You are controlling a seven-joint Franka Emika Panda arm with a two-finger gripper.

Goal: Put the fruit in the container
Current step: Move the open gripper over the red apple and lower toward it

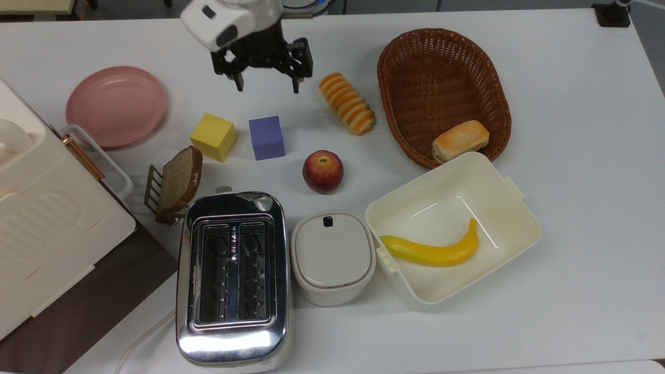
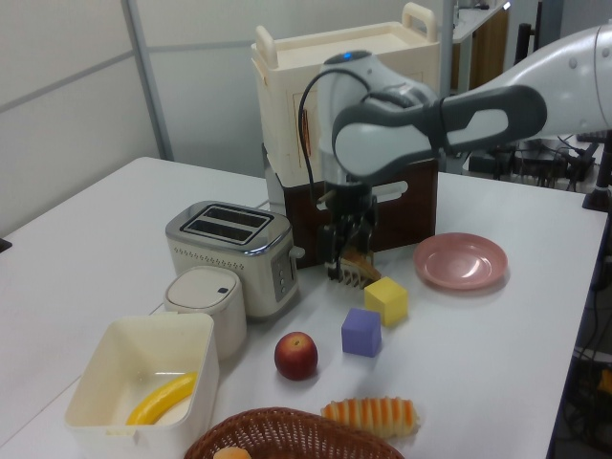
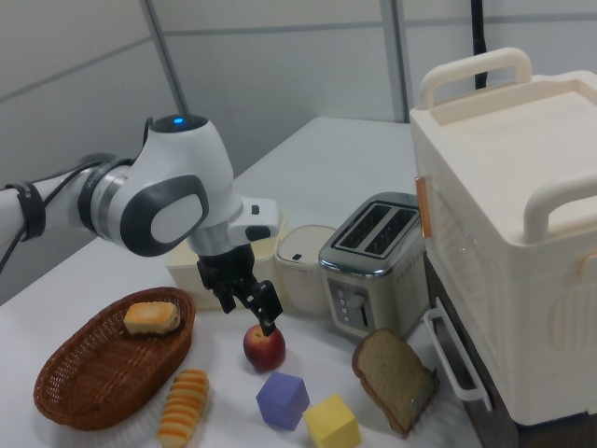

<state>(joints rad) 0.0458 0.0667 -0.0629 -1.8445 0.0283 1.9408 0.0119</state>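
Two fingers spread wide and empty, gripper (image 1: 268,83) points down, seemingly above the purple cube (image 1: 266,137).

arm (image 3: 168,201): white shells, grey joints | gripper (image 1: 265,85): black | black cable | blue light

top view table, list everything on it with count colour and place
apple: 1, red, table centre
container: 1, cream, lower right
banana: 1, yellow, inside container
wicker basket: 1, brown, upper right
bun: 1, orange, in basket
ridged bread: 1, orange, left of basket
cubes: yellow, purple
plate: 1, pink, upper left
bread slice: 1, brown, in rack
toaster: 1, chrome, bottom
lidded pot: 1, white, beside toaster
large cabinet: 1, cream, left edge
end effector: 1, black, open, above cubes
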